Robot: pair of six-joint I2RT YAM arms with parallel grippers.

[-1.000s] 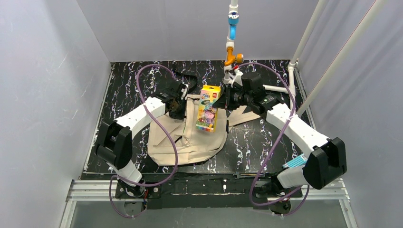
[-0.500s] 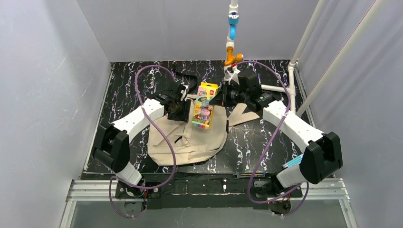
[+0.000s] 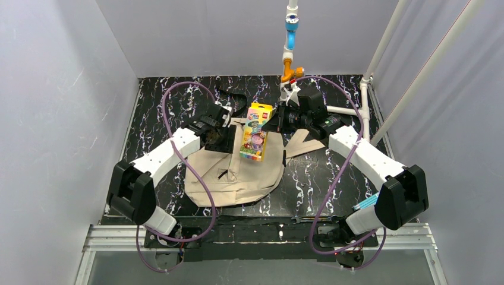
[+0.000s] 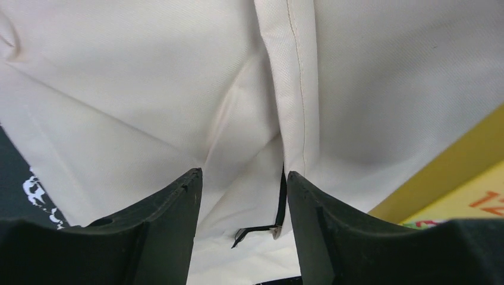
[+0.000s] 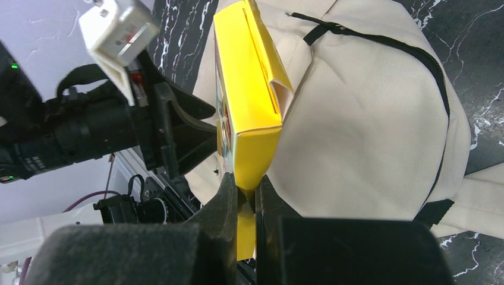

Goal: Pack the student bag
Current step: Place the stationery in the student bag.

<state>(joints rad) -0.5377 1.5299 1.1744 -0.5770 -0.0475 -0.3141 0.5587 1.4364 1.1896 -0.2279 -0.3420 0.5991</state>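
Observation:
The student bag [image 3: 235,178], beige fabric, lies flat on the black marbled table, and its black zipper [image 5: 416,56] curves round the top. A colourful yellow box [image 3: 255,132] hangs upright over the bag's far end, with my right gripper [image 3: 274,123] shut on its edge [image 5: 245,184]. My left gripper [image 3: 223,141] hovers at the bag's upper left, beside the box. In the left wrist view its fingers [image 4: 190,196] stand apart over creased bag fabric [image 4: 148,89] and a black zipper pull [image 4: 261,230], holding nothing.
A white pipe stand with blue and orange fittings [image 3: 290,41] rises at the back behind the box. A black strap [image 3: 235,98] lies behind the bag. White walls close in both sides. Purple cables [image 3: 178,95] loop over both arms.
My left gripper has opened and let go of the bag fabric. The right gripper carried the yellow box slightly left, then held still.

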